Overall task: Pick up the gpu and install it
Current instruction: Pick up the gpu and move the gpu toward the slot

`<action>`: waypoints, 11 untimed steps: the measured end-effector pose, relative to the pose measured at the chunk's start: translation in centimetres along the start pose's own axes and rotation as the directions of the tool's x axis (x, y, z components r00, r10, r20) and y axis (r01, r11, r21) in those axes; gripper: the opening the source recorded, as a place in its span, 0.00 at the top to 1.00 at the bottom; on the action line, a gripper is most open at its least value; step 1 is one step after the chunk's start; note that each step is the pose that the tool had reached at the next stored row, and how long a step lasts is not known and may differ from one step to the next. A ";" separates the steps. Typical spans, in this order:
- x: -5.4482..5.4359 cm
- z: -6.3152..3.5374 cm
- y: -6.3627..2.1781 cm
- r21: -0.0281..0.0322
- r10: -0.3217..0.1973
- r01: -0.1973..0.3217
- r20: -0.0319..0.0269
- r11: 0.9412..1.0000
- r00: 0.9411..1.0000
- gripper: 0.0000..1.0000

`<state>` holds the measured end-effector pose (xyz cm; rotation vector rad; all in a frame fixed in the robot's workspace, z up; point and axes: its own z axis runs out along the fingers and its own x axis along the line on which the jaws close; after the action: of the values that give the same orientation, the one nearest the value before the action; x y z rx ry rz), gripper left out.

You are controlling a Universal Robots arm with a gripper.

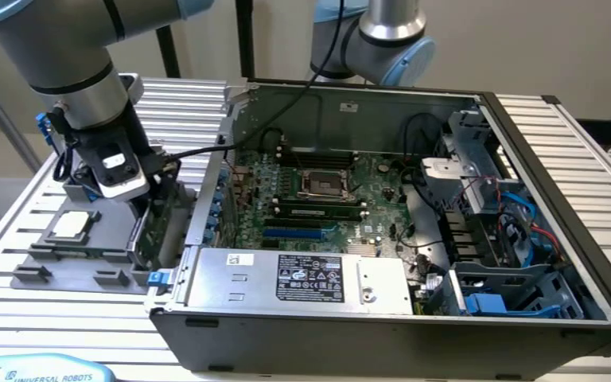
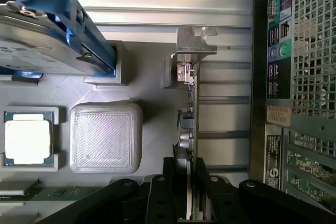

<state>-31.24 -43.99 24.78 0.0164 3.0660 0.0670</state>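
Wrist view: pincer (image 2: 186, 165) clamps edge-on green gpu (image 2: 190, 98), silver bracket (image 2: 195, 43) at one end.

The arm (image 1: 72, 72) stands just outside the computer case (image 1: 317, 338), on the exterior view's left of it, with the wrist pointing straight down. The gripper (image 2: 185, 171) has both fingers (image 2: 169, 177) clamped on the top edge of the gpu (image 2: 188, 124).

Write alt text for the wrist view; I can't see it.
The gripper clamps its fingers on the edge of the gpu, which stands on edge in the grey tray, its silver bracket at the far end. The tray also holds a processor, a square grey block and a blue-railed hard drive; the computer case is alongside.
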 end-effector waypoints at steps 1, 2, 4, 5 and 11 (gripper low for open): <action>0.0 -0.26 0.01 0.000 0.000 0.000 -0.001 1.000 1.000 0.73; 0.0 -0.53 0.02 0.000 0.000 0.000 -0.002 1.000 1.000 0.73; -0.1 -1.19 0.05 0.000 0.000 0.000 -0.004 1.000 1.000 0.73; -0.1 -1.54 0.07 0.000 0.000 0.000 -0.005 1.000 1.000 0.73; -0.3 -4.10 0.18 0.000 0.000 0.000 -0.009 1.000 1.000 0.73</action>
<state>-31.22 -43.99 28.90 0.0168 3.0750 0.0672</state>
